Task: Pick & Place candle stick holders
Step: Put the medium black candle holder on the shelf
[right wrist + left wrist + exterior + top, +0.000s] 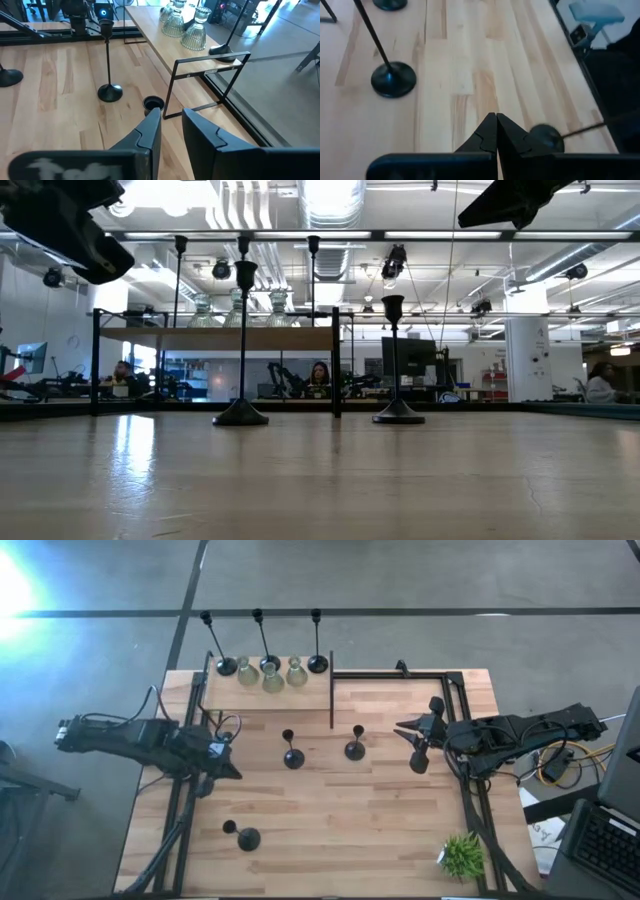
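Note:
Three tall black holders (270, 664) and three pale glass ones (273, 678) stand on the raised shelf at the far left. Two tall black holders (293, 757) (355, 749) stand on their round bases mid-table, and a third (248, 838) is near the front left. My left gripper (232, 772) is shut and empty above the table's left; it also shows in its wrist view (496, 120). My right gripper (170, 117) is open at the right. The cup (153, 103) of another black holder (418, 762) shows ahead of one fingertip. My right gripper's one fingertip (152, 116) stands clear of the black holder's cup (153, 103). The cup is not between the fingers.
The shelf's black frame post (331, 690) stands between the shelf and the right half of the table. A small green plant (462, 855) sits at the front right corner. A keyboard (610, 840) and cables lie off the table's right edge. People sit in the room beyond (320, 375).

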You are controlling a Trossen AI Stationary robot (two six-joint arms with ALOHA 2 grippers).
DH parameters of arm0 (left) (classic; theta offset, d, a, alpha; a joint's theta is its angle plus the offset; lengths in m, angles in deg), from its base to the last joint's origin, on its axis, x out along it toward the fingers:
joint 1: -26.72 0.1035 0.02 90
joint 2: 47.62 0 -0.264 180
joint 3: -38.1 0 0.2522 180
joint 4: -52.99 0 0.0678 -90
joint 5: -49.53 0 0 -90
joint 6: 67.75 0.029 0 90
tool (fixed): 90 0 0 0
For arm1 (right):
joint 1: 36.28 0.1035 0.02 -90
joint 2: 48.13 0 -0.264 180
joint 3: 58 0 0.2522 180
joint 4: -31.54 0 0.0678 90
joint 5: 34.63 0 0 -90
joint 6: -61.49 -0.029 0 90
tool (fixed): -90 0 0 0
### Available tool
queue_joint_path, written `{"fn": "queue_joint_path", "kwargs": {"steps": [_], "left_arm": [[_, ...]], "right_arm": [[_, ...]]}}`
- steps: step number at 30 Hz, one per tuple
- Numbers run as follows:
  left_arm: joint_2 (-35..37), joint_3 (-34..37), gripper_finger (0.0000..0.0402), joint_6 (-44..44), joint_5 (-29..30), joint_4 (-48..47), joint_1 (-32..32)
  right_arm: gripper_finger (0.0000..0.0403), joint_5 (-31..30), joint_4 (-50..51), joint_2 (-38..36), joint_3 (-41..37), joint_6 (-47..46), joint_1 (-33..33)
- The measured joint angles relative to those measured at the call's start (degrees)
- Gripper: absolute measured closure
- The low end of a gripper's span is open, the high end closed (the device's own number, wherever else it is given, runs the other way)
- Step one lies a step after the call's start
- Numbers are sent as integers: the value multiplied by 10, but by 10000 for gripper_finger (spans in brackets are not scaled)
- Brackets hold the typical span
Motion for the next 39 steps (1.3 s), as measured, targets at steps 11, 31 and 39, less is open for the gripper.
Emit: {"fn": "queue_joint_path", "kwargs": {"steps": [11, 31, 39], "left_arm": [[0, 13, 398, -47, -38, 10, 0], [131, 168, 399, -157, -229, 149, -9], [151, 225, 400, -145, -219, 263, -84]], "right_arm": [[337, 0, 0, 0, 0, -24, 0], [343, -1, -25, 0, 0, 1, 0], [338, 13, -45, 0, 0, 3, 0]]}}
